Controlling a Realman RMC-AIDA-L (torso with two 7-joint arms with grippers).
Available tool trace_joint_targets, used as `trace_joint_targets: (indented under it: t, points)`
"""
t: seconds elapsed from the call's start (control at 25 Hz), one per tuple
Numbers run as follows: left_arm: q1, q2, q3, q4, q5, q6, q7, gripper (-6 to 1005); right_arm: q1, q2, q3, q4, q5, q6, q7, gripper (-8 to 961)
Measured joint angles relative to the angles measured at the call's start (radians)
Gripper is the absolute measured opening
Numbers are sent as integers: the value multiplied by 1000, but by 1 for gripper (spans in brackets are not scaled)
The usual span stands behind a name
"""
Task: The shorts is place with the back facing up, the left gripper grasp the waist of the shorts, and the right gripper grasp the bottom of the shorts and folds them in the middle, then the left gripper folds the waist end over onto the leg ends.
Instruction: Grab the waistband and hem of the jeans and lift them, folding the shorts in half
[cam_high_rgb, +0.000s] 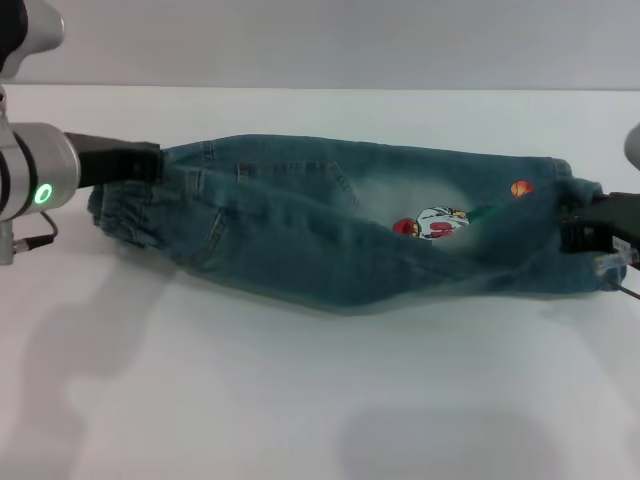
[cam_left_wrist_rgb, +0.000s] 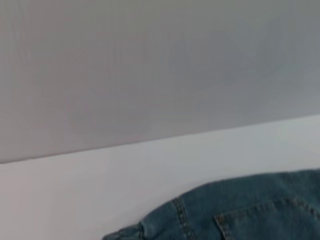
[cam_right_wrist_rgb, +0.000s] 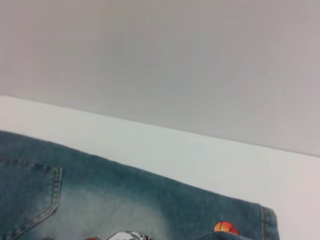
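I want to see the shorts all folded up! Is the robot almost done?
About halfway. The shorts are still being doubled lengthwise into a long strip on the table. The left gripper is at the waist and the right gripper at the leg ends. Folding the waist over onto the leg ends is left.

The shorts (cam_high_rgb: 300, 230) are faded blue denim cloth, matt and softly creased; the table (cam_high_rgb: 300, 400) looks smooth, matt white.

Both grippers' fingers visible against the denim.
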Motion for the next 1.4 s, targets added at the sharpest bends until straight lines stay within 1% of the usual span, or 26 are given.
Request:
trace_joint_targets:
  t: [0.2, 0.32, 0.36, 0.4, 0.44, 0.48, 0.6, 1.08, 1.24, 1.28, 1.4]
  points:
    - [0, 0, -9, 46, -39, 92, 2, 6, -29, 4, 26, -40, -6, 107, 1, 62]
    - [0, 0, -9, 46, -39, 92, 2, 7, -48, 7, 45, -74, -7, 185, 5, 63]
    - [-11, 1, -16, 79, -50, 152, 2, 7, -54, 8, 51, -87, -7, 211, 6, 64]
    - [-11, 1, -16, 79, -50, 152, 2, 7, -60, 8, 57, -101, -7, 240, 8, 64]
    - [-15, 0, -18, 96, -53, 181, 2, 7, -65, 8, 69, -126, -6, 287, 11, 64]
    - [-19, 0, -19, 120, -58, 222, 1, 7, -65, 8, 69, -126, -6, 287, 11, 64]
    - [-29, 0, -20, 147, -68, 257, -1, 7, -68, 8, 87, -168, 1, 357, 17, 65]
    - [-88, 0, -23, 246, -98, 360, 1, 7, -67, 10, 138, -267, 4, 504, 56, 69]
    - [-94, 0, -23, 253, -99, 365, 1, 7, -55, 10, 148, -303, 6, 561, 72, 70]
    - [-107, 0, -23, 270, -99, 373, 2, 7, -55, 10, 148, -303, 6, 561, 72, 70]
    - [-115, 0, -23, 280, -100, 381, 2, 7, -38, 10, 161, -334, 8, 597, 74, 71]
